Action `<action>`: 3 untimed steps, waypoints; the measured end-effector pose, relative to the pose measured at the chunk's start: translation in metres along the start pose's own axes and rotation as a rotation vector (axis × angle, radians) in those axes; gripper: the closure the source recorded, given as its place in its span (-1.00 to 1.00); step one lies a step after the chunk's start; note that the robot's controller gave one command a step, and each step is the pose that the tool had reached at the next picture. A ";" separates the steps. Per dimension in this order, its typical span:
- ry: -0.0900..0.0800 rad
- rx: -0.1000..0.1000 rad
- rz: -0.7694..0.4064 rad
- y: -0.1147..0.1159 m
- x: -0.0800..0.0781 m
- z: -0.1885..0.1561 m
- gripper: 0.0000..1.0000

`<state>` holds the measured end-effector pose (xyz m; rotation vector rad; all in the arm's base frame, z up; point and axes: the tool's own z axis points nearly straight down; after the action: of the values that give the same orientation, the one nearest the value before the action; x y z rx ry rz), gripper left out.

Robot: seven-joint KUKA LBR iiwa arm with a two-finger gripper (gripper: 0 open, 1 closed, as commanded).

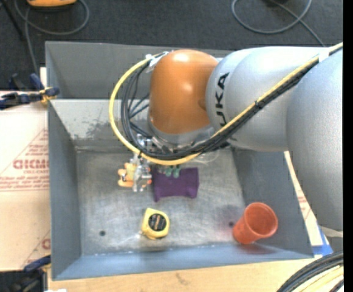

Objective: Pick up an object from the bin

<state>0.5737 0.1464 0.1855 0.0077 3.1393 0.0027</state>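
The gripper (142, 176) shows as a metal tip under the arm's wrist, low in the middle of the bin. It is right against a small orange and yellow toy (126, 175) on its left. Just to its right lies a purple block-like thing (177, 184) with a green bit at its top edge, partly hidden by the wrist. A yellow tape measure (155, 222) lies on the floor in front of the gripper, apart from it.
An orange plastic cup (256, 222) sits with its mouth up in the bin's front right corner. The arm with its orange cover and loop of cables hangs over the bin's back and middle, hiding the floor there.
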 end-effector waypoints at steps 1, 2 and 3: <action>0.000 0.000 0.002 0.000 0.000 0.000 1.00; 0.000 0.000 0.002 0.000 0.000 0.000 1.00; -0.001 0.001 -0.007 -0.006 0.000 -0.085 1.00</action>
<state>0.5735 0.1398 0.2709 -0.0032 3.1385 0.0016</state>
